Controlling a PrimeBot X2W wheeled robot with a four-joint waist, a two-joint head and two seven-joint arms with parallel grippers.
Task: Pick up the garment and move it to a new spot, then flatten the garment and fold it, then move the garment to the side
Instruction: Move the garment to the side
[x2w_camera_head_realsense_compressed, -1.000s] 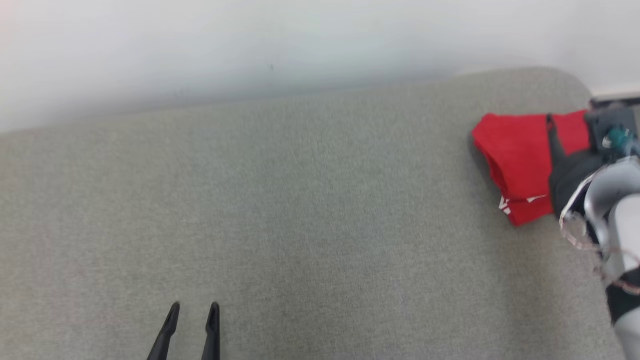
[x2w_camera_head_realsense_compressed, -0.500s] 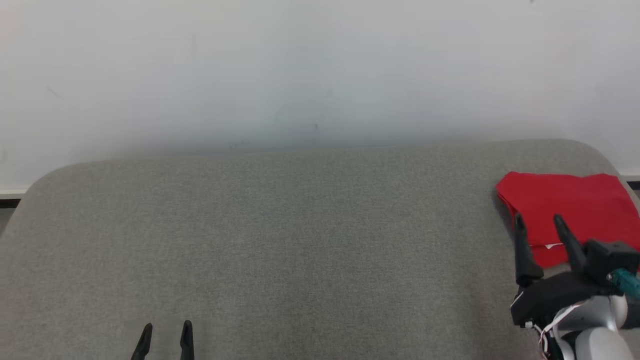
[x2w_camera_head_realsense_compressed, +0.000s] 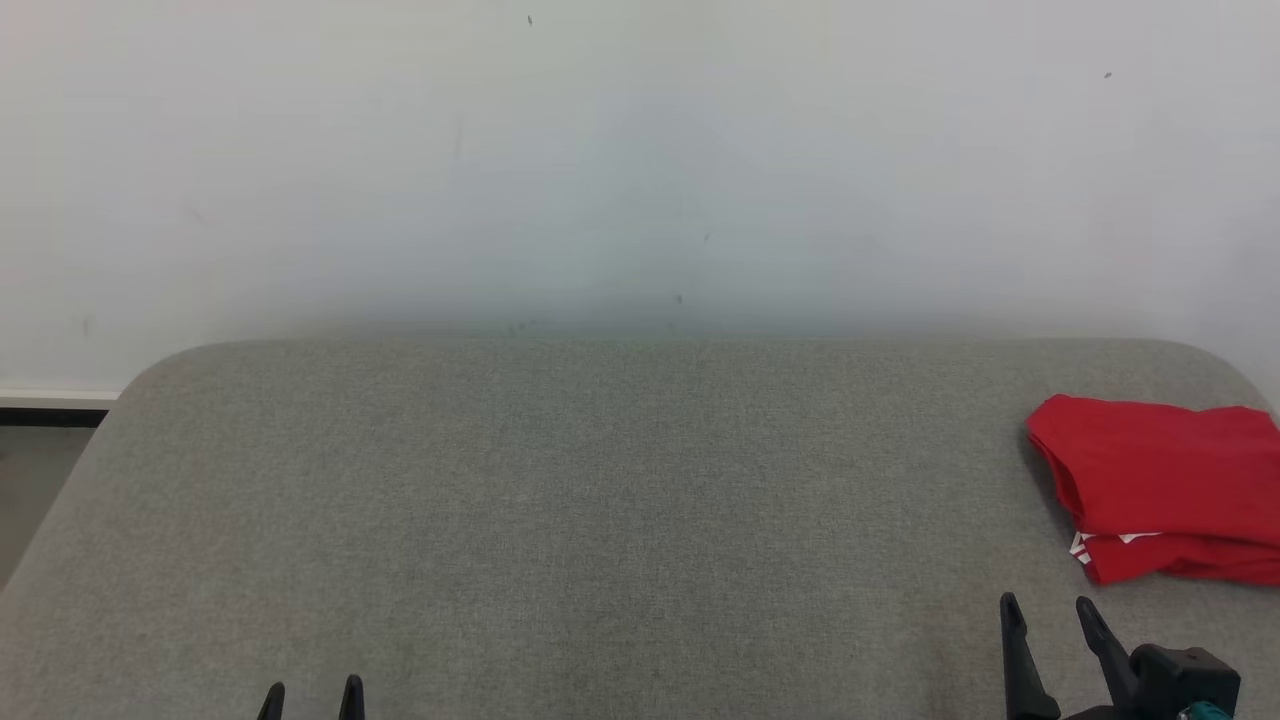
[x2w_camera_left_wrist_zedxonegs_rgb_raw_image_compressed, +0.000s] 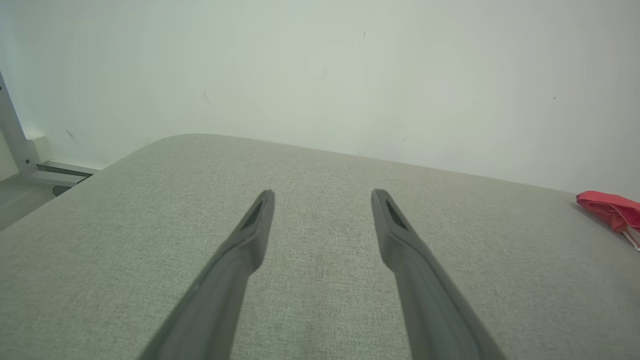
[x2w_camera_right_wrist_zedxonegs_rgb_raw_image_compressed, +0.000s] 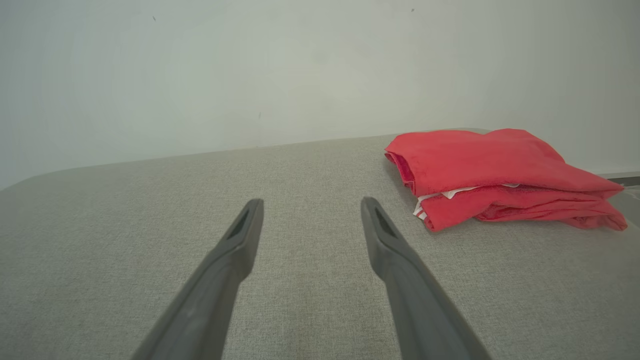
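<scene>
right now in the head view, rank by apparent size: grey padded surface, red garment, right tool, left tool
1. grey padded surface
2. red garment
3. right tool
4. left tool
Both tools are cut by the bottom edge, so their order is unsure.

Head view: high, looks forward-down over grey bench (x2w_camera_head_realsense_compressed: 600, 520) toward white wall (x2w_camera_head_realsense_compressed: 600, 150). Left wrist view: low, close above bench, along left gripper (x2w_camera_left_wrist_zedxonegs_rgb_raw_image_compressed: 322, 192), facing wall. Right wrist view: same low angle along right gripper (x2w_camera_right_wrist_zedxonegs_rgb_raw_image_compressed: 311, 200). All three share bench, wall, red garment (x2w_camera_head_realsense_compressed: 1160, 480).
</scene>
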